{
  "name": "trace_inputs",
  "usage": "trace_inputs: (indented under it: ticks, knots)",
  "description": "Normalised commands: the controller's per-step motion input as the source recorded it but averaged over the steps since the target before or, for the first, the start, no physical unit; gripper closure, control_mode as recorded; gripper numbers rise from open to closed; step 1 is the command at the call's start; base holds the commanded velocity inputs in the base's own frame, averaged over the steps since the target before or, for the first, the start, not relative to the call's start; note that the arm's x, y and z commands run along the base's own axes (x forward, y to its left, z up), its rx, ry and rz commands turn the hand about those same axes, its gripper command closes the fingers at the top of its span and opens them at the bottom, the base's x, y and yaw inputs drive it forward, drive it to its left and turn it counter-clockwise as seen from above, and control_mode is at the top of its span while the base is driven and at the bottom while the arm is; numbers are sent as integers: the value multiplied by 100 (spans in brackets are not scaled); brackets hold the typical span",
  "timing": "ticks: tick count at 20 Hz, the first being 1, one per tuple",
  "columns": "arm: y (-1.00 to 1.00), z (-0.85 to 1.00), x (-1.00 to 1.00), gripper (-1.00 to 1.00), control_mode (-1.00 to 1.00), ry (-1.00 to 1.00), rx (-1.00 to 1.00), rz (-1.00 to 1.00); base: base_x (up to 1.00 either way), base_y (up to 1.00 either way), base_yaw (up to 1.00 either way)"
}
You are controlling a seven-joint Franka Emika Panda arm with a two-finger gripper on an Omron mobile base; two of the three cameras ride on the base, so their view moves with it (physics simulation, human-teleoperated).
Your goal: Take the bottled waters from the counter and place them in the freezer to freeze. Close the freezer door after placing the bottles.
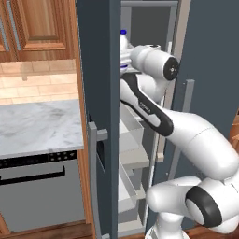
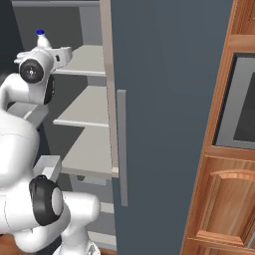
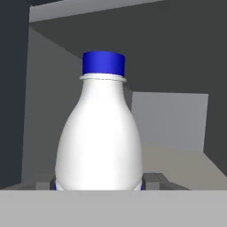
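A white bottle with a royal-blue cap stands before grey shelves inside the dark slate-grey freezer. The arm is white with black joints. Alongside, a white-grey veined marble counter, warm brown wooden cabinets, beige tiles and a grey dishwasher.

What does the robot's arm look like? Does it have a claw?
The arm is fat, round and shiny white, like big tubes joined together. Its joints have dark rings and round dark caps, and a dark band with small white lettering runs along one part. The claw has two small dark grey finger tips.
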Motion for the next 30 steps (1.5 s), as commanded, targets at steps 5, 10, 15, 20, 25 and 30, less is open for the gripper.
trace_inputs:
  ticks: [5,10,15,20,25,30]
  knots:
    - [0,0,38,100,-100,2,0,0,0,0,0]
    - [0,-1,43,100,-100,3,0,0,0,0,0]
    - [0,-16,41,100,-100,5,0,0,0,0,0]
    - [0,-18,39,100,-100,1,0,0,0,0,0]
    - [0,-26,39,100,-100,0,0,0,0,0,0]
    - [0,-18,42,100,-100,0,-1,0,0,0,0]
